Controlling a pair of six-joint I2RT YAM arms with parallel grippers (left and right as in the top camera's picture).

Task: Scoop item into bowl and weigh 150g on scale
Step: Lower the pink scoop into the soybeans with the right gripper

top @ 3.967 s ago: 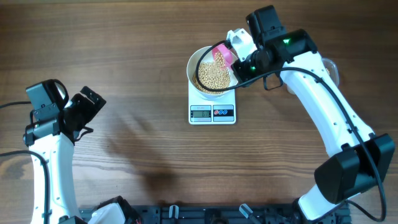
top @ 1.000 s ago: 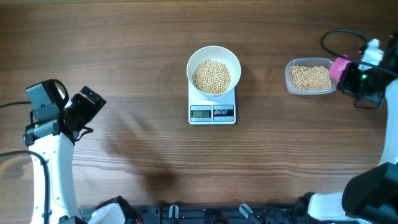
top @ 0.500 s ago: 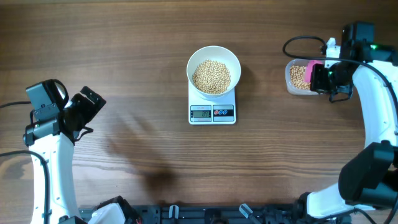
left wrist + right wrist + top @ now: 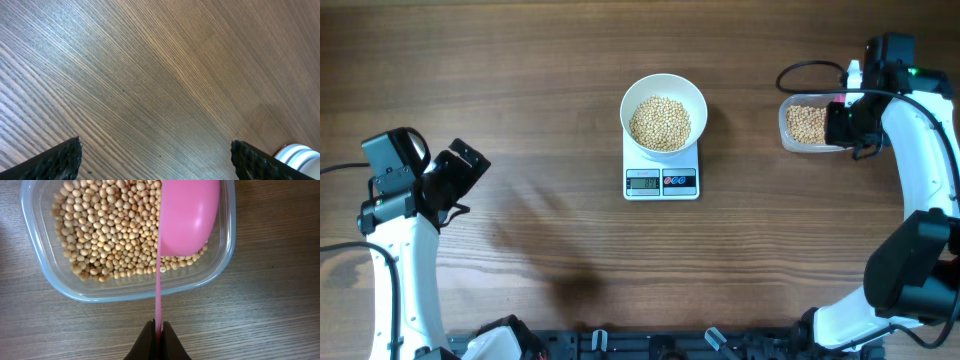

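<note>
pink scoop (image 4: 187,217) clenched in right fingers (image 4: 146,345) over beans (image 4: 105,235) in clear tub (image 4: 50,287), white bowl (image 4: 632,92) of beans on scale (image 4: 661,182), left fingers (image 4: 55,160) spread wide above wooden desk (image 4: 520,80)

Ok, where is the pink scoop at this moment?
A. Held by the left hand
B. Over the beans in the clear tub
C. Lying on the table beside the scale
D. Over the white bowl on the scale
B: the right wrist view shows the pink scoop over the beans in the clear tub, its handle pinched by the right hand.
</note>
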